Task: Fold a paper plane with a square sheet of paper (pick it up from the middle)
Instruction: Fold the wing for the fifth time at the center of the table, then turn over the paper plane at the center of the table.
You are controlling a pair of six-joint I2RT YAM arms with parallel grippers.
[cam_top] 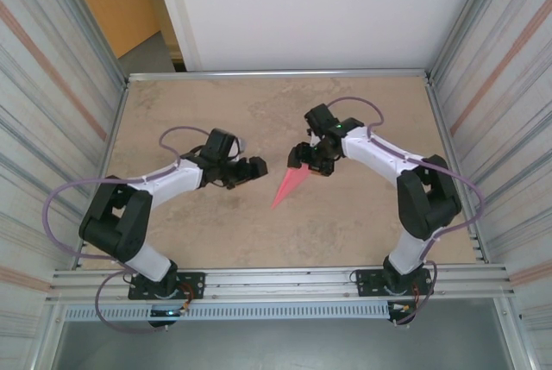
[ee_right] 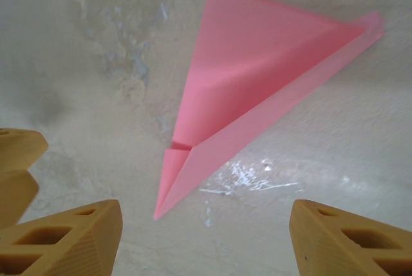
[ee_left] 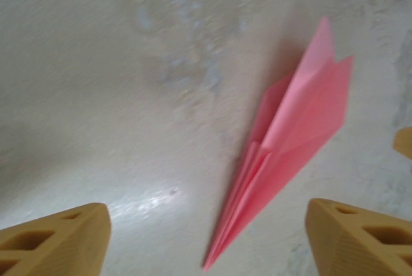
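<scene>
The paper plane (cam_top: 291, 185) lies on the table (cam_top: 207, 232) just right of the frame's centre, nose toward the lower left, tail toward the upper right. The left gripper (cam_top: 256, 168) sits to its left, near but apart. The right gripper (cam_top: 310, 163) sits at its upper-right end. In the left wrist view the plane runs from bottom centre to upper right.
</scene>
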